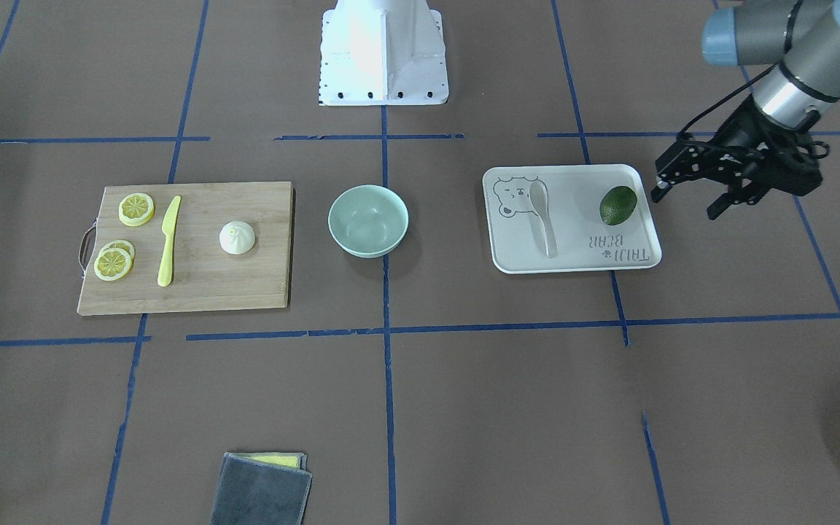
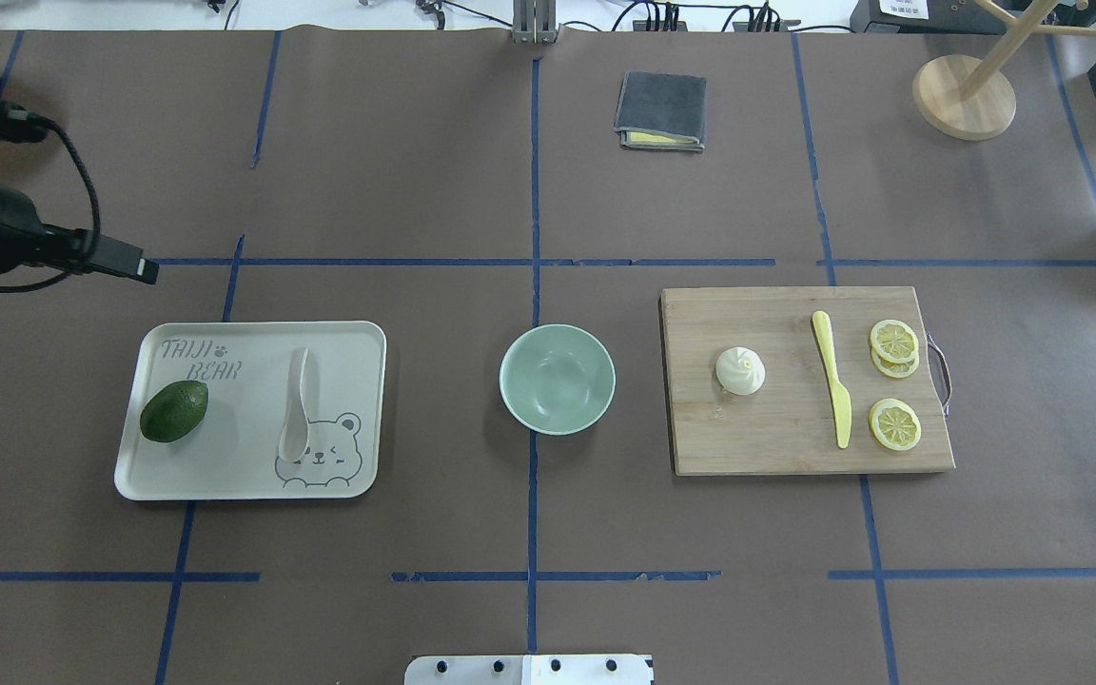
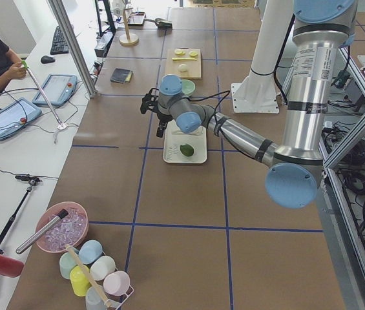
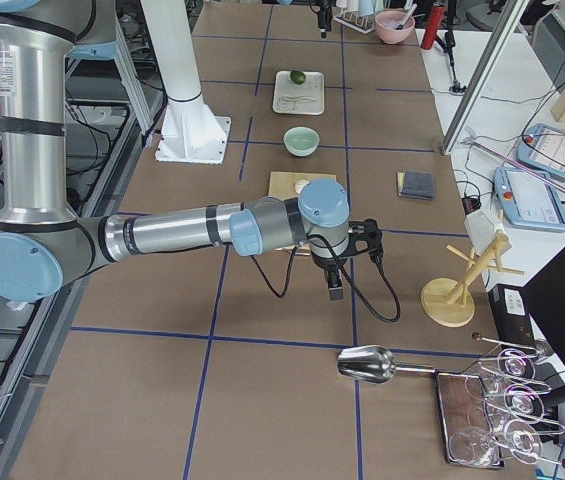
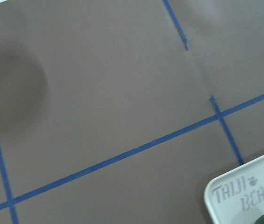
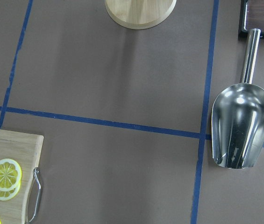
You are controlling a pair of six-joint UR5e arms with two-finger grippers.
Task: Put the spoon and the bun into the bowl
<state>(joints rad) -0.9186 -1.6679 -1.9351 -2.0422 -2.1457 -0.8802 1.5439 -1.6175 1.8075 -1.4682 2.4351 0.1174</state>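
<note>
Sharing the white bear-print tray (image 2: pixel 225 466), left, are one grey-white spoon (image 2: pixel 296 407) and one dark green avocado (image 2: pixel 174 411). One mint-green bowl (image 2: pixel 557 379) sits centre, bare table (image 2: pixel 453 476) around. Right, a wooden board (image 2: pixel 776 438) holds one white pleated bun (image 2: pixel 740 370), one yellow knife (image 2: pixel 831 390), three lemon slices (image 2: pixel 894 423). Left gripper (image 1: pixel 685 205) hovers spread off the tray's far-left corner; right gripper (image 4: pixel 334 285): also spread.

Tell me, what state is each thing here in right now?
bowl: upright, empty.
spoon: lying flat on the bear tray.
bun: upright on the cutting board.
avocado: whole, on the same tray.
lemon slices: cut, lying flat.
cloth: folded.
left gripper: open, empty.
right gripper: open.
</note>
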